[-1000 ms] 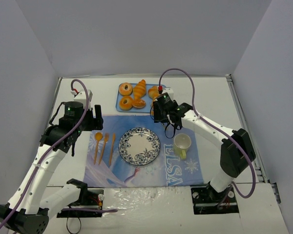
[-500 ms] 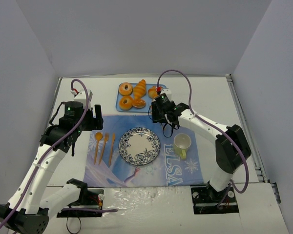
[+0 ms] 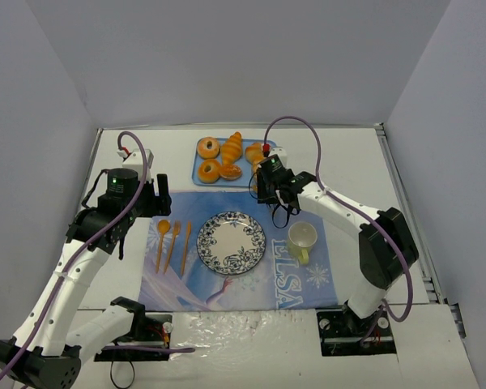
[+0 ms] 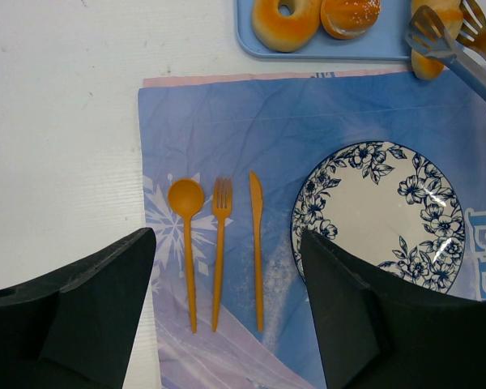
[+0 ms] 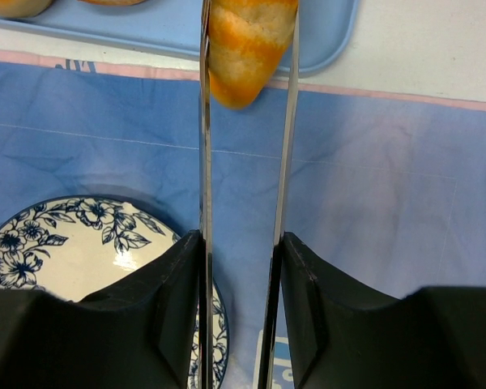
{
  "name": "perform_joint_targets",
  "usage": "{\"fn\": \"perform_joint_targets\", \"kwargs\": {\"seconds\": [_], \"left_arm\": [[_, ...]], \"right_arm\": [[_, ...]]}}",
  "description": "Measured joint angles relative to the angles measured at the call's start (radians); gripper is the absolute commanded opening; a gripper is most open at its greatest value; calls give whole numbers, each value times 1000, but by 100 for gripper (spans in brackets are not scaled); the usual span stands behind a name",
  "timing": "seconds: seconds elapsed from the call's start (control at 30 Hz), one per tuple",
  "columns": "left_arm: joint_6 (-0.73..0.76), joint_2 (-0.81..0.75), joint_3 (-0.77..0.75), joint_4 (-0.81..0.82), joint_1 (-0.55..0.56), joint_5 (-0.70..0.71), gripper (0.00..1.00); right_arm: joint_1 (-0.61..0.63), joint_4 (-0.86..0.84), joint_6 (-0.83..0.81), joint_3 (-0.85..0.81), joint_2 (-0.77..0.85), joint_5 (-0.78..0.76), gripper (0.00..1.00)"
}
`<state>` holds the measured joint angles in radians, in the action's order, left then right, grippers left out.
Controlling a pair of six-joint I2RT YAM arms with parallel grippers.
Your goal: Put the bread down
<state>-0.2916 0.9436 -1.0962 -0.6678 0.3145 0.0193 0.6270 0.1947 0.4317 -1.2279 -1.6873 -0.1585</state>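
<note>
The bread [image 5: 248, 39], a golden-yellow ridged roll, is clamped between the blades of metal tongs [image 5: 204, 138] over the front right edge of the blue tray [image 5: 328, 32]. My right gripper [image 5: 241, 243] is shut on the tongs. In the top view the right gripper [image 3: 266, 168] stands just in front of the bread [image 3: 255, 153]. The left wrist view shows the tong tips [image 4: 437, 32] on the bread [image 4: 428, 63]. My left gripper [image 4: 227, 239] is open and empty above the cutlery, left of the floral plate [image 3: 204, 243].
The tray [image 3: 269, 146] also holds two ring doughnuts [image 3: 208, 147], a bun [image 3: 229, 171] and a deeper-orange croissant [image 3: 232, 147]. On the blue mat [image 3: 308, 279] lie an orange spoon [image 3: 161, 235], fork [image 3: 173, 239] and knife [image 3: 185, 241], and a yellow cup [image 3: 302, 237].
My right gripper with the tongs has shifted slightly left and back again near the tray's right end. The left arm has not moved.
</note>
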Motion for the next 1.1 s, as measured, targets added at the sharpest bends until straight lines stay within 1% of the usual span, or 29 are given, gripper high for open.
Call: {"fn": "perform_joint_targets", "kwargs": {"seconds": [0.17, 0.3, 0.5, 0.63, 0.77, 0.93, 1.1], "left_arm": [[0, 1, 0, 0, 0, 0, 69], [0, 1, 0, 0, 0, 0, 69], [0, 2, 0, 0, 0, 0, 69], [0, 2, 0, 0, 0, 0, 69], [0, 2, 0, 0, 0, 0, 69], [0, 3, 0, 0, 0, 0, 69], [0, 5, 0, 0, 0, -1, 69]], "right_arm": [[0, 21, -2, 9, 61, 13, 17], [0, 57, -6, 9, 157, 35, 17], [15, 93, -18, 9, 278, 126, 17], [78, 133, -29, 9, 308, 182, 17], [176, 170, -36, 22, 331, 212, 17], [283, 207, -32, 94, 382, 222, 18], [343, 229, -10, 187, 398, 211, 19]]}}
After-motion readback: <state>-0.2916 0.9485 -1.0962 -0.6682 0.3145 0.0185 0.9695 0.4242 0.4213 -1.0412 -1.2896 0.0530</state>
